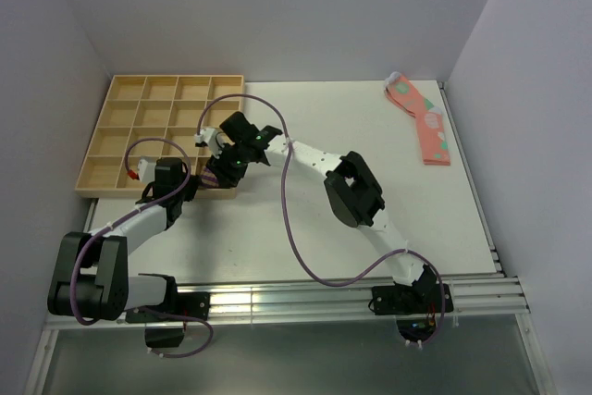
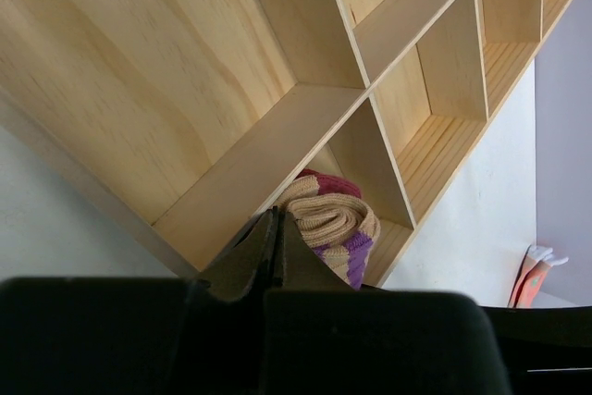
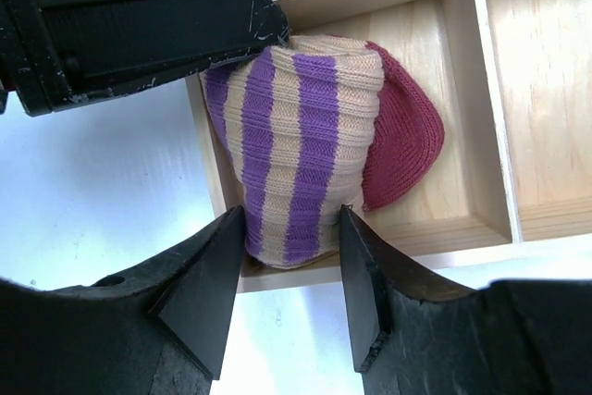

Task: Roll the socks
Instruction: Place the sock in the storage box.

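Evidently soft, light and springy, the rolled sock point(image 3: 305, 154) sits mid-frame in the wooden tray's point(image 3: 481, 90) corner compartment; right gripper point(image 3: 291, 275) pinches its striped cuff, likely the best hold; left gripper point(image 2: 275, 247) clenched empty beside it.

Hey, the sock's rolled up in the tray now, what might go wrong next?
The right tool grips the rolled sock, whose striped end lies against the tray's near wall; pulling away might drag it out. The shut left tool touches the roll; lifting could snag the knit and loosen it.
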You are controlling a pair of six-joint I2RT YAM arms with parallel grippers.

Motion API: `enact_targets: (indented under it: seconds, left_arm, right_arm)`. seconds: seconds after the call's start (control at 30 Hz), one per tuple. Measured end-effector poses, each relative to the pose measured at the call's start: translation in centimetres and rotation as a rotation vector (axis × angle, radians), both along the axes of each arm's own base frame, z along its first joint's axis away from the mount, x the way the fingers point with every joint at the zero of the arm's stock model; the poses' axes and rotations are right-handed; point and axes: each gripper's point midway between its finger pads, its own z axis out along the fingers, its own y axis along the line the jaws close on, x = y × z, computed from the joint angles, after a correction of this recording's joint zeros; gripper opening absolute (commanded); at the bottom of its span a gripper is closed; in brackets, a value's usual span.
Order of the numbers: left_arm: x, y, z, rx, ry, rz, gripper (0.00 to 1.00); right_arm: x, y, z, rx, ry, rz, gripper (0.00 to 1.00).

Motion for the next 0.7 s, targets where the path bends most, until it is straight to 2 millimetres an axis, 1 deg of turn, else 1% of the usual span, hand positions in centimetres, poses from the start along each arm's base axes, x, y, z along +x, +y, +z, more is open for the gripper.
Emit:
enact_targets:
  seconds: [0.23, 0.43, 0.7]
  left_arm:
    - [-0.1, 0.0, 0.1, 0.001, 0.001, 0.001, 0.0]
    - [-0.2, 0.1, 0.1, 0.003, 0.003, 0.001, 0.0]
    - [-0.2, 0.1, 0.3, 0.005, 0.0, 0.0, 0.0]
  right_arm:
    - [-0.1, -0.2, 0.5, 0.008, 0.025, -0.013, 0.59]
    - [0.0, -0.5, 1.1, 0.006, 0.065, -0.06, 0.6]
    - [2.5, -0.8, 1.5, 0.028, 0.047, -0.223, 0.6]
